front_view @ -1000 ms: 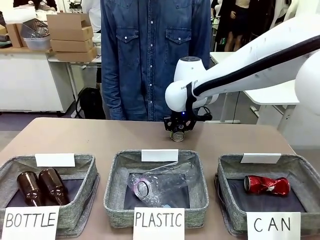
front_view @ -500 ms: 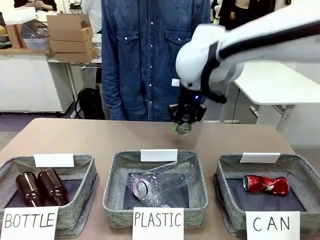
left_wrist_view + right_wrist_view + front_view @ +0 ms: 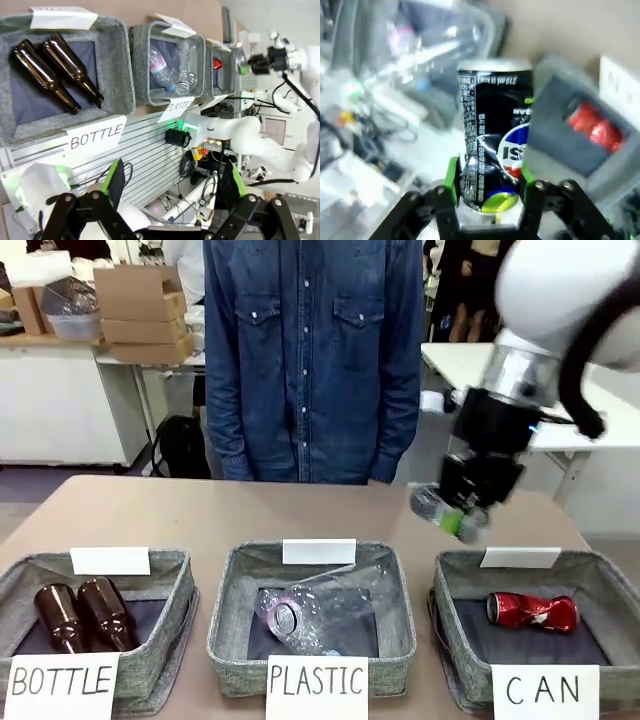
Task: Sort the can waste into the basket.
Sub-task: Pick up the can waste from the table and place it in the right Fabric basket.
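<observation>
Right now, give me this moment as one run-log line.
right end effector: shut on dark can, in the air near CAN basket | red can: in basket | left end effector: open, holding nothing

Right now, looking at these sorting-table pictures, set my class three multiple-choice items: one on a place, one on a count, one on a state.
1. Where does the crushed red can lie?
A. In the basket signed CAN
B. In the basket signed PLASTIC
C. On the bare table

2. How many brown glass bottles lie in the basket signed BOTTLE?
A. One
B. Two
C. Three

3. What is the state of the right gripper?
A. Open, holding nothing
B. Shut on a clear plastic bottle
C. Shut on the dark blue-black can

Answers:
1. A: the front view shows it on the dark liner behind the CAN sign.
2. B: two lie side by side in both the front and left wrist views.
3. C: the right wrist view shows the green pads pressed on either side of the can.
</observation>
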You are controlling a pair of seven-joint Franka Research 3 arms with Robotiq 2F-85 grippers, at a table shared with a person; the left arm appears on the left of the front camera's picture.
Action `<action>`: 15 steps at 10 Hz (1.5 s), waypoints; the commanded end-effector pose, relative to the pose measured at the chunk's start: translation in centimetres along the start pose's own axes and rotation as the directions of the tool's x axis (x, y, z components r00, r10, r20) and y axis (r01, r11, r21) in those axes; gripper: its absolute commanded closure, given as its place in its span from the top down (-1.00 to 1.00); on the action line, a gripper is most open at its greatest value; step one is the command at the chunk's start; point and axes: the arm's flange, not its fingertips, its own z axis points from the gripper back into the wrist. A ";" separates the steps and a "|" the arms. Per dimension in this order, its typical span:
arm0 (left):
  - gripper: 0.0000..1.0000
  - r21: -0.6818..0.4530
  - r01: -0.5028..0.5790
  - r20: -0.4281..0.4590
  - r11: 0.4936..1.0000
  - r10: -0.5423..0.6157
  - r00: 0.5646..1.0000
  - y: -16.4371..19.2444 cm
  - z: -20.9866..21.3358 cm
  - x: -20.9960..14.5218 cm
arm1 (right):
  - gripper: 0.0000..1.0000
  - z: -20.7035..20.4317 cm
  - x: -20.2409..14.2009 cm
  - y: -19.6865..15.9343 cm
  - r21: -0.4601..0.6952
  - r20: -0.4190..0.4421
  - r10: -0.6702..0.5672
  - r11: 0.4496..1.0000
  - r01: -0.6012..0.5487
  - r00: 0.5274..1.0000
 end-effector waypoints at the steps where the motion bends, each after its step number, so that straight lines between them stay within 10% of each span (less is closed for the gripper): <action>1: 1.00 -0.007 -0.010 -0.001 1.000 0.010 1.000 -0.2 0.0 0.0 | -0.97 0.8 -5.5 -1.5 0.049 -0.089 0.006 0.999 -0.002 0.996; 8: 1.00 -0.007 -0.010 -0.001 1.000 0.010 1.000 -0.2 0.0 0.0 | -0.97 -0.7 -10.2 -3.4 0.090 -0.023 -0.131 0.987 0.133 0.991; 9: 1.00 -0.007 -0.010 -0.001 1.000 0.010 1.000 -0.2 0.0 0.0 | 0.75 -0.8 -10.3 -3.6 0.086 0.000 -0.146 0.986 0.145 0.989; 10: 1.00 -0.007 -0.010 -0.001 1.000 0.010 1.000 -0.2 0.0 0.0 | 0.99 -0.9 -10.5 -3.8 0.082 0.013 -0.148 0.986 0.146 0.989; 15: 1.00 -0.007 -0.010 -0.001 1.000 0.010 1.000 -0.2 0.0 0.0 | 1.00 -0.9 -10.5 -3.9 0.071 0.084 -0.134 0.989 0.128 0.987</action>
